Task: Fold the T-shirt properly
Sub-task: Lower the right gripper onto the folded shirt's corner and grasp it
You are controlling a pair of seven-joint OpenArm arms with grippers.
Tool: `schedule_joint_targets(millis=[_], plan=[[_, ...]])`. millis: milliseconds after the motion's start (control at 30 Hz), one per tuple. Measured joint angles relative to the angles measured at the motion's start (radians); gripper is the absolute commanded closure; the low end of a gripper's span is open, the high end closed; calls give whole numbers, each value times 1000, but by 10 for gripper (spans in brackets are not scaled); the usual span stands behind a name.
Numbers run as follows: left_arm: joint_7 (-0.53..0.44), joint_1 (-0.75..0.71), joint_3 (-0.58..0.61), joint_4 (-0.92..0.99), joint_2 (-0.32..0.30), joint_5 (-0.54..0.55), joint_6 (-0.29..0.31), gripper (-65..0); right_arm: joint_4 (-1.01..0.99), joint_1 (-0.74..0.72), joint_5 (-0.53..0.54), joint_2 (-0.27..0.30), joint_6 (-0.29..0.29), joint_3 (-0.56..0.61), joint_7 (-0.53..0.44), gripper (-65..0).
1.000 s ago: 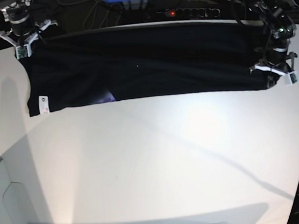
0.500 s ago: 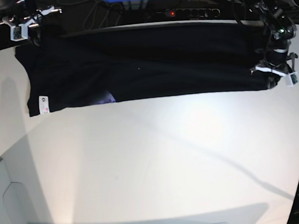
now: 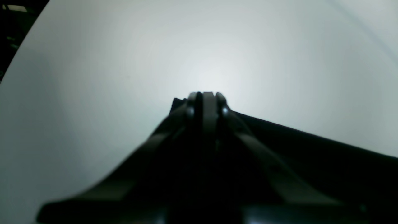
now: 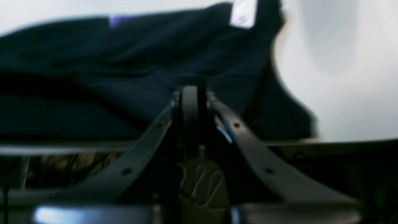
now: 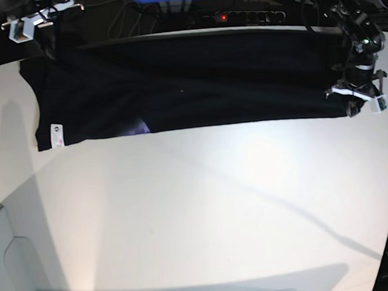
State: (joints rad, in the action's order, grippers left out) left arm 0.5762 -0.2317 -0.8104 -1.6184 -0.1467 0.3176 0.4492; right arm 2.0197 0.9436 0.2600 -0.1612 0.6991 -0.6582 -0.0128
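T-shirt [image 5: 189, 82] spread flat along top of white tabletop [image 5: 205, 211].
Pinched by both closed jaws: left gripper [image 5: 359, 100] right edge, right gripper [image 5: 37, 26] upper left corner.

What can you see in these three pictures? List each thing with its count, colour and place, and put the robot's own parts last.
T-shirt: one, black, spread in a long band across the far part of the table.
Label: one, white, on the shirt's near corner on the base view's left.
Print: one patch, purple, at the shirt's near edge.
Table: one, white, fills most of the base view.
Power strip: one, black with a red light, behind the table.
Right gripper: one, shut, at the far corner on the base view's left.
Left gripper: one, shut on the T-shirt's end.
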Motion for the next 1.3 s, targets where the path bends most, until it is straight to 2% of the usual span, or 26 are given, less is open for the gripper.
schedule_joint_targets(millis=[133,1000,1167,1300], plan=[[0,-3,0,0,0,0,0,0,0,-1,36,0,0,-53,-2,0],[-2,-20,1,0,0,0,0,0,0,29,36,0,0,-53,1,0],[-6,-35,1,0,1,0,0,0,-3,-105,27,0,0,-58,10,0],[-3,-45,0,3,3,-3,0,0,-5,-230,-131,-2,1,-58,147,0]])
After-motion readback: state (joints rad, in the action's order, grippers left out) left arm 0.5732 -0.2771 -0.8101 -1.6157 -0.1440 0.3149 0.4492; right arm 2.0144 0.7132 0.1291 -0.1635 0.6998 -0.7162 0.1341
